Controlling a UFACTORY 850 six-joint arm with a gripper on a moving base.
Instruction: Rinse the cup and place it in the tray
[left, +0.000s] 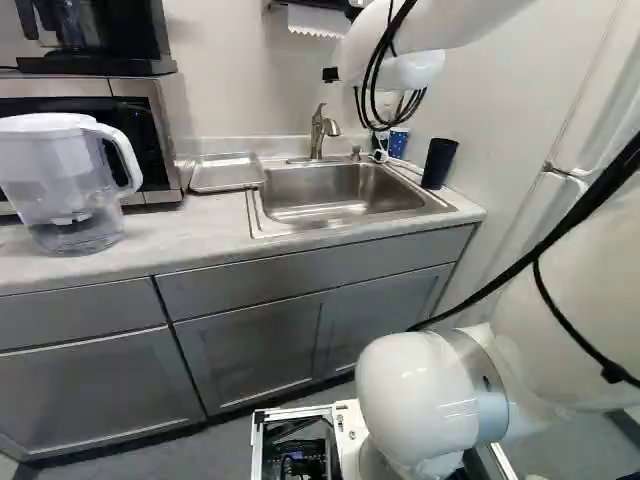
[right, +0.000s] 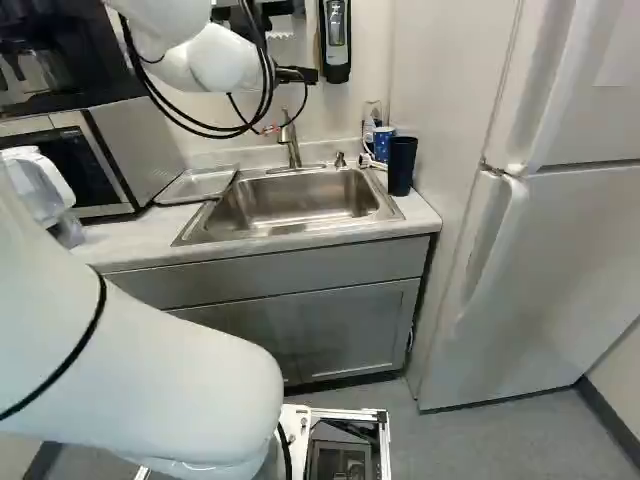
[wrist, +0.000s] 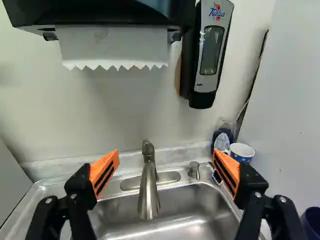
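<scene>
Two black, orange-padded fingers (wrist: 102, 164) stand wide, holding nothing. The blue-and-white patterned cup (wrist: 242, 152) (unless the tall dark tumbler (right: 402, 166) is meant) sits beside the stainless-steel sink (right: 290, 190); rinsing and placement in the shallow metal tray (left: 226, 174) seem left.

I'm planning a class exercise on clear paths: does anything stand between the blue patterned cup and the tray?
Yes. The faucet rises at the back of the sink, between cup and tray; a short metal knob stands nearer the cup. The dark tumbler is beyond the cup, outside that path.
</scene>
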